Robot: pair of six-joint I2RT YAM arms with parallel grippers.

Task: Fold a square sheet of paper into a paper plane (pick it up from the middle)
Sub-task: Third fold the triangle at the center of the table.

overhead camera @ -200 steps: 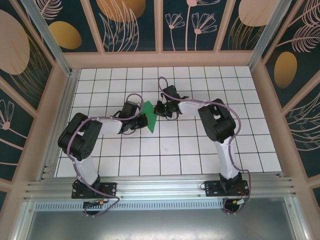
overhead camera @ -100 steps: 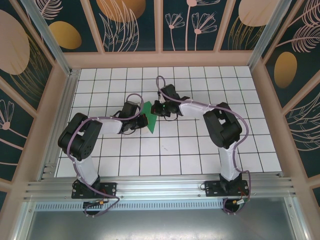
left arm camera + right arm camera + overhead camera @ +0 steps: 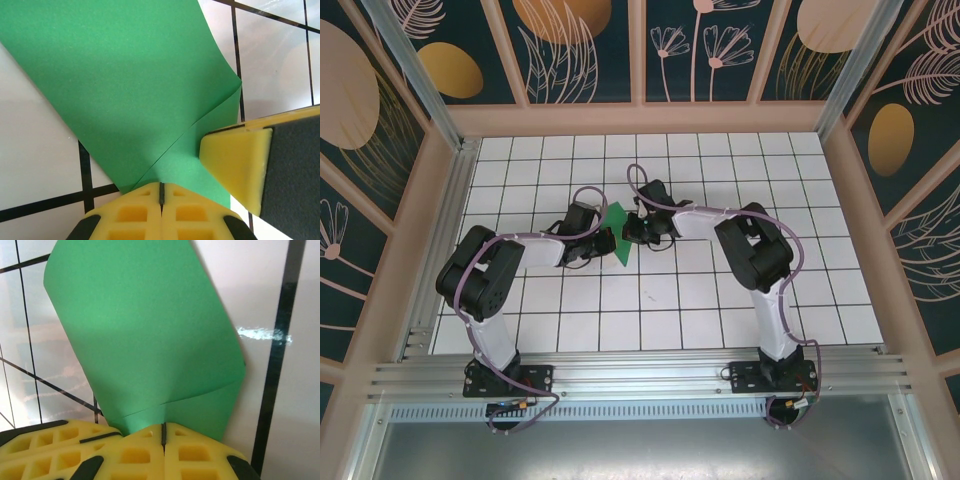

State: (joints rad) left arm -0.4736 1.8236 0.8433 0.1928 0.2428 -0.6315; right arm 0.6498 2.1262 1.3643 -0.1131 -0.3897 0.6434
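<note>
One green sheet point(image 3: 618, 232), two arms and two grippers are counted. The sheet is found near the middle of the table point(image 3: 720, 300), slightly toward the far side, between the two grippers. The left gripper point(image 3: 603, 243) is closed on the sheet's edge, its yellow fingers point(image 3: 135, 215) pressed together with the paper pinched in the seam. The right gripper point(image 3: 631, 229) is likewise closed but only pressed on the sheet, as is seen in the right wrist view. In the left wrist view one finger point(image 3: 235, 165) of the right gripper, yellow with a black back, is laid across the sheet's lower right part and hides it. From above, parts of the sheet are covered by both grippers. The paper is thin, matte and plain; a straight crease is seen across it, and it is bowed rather than flat. The table is made of glossy white tiles divided by black lines. It is enclosed by dark floral panels point(image 3: 580, 50) in pale frames.
</note>
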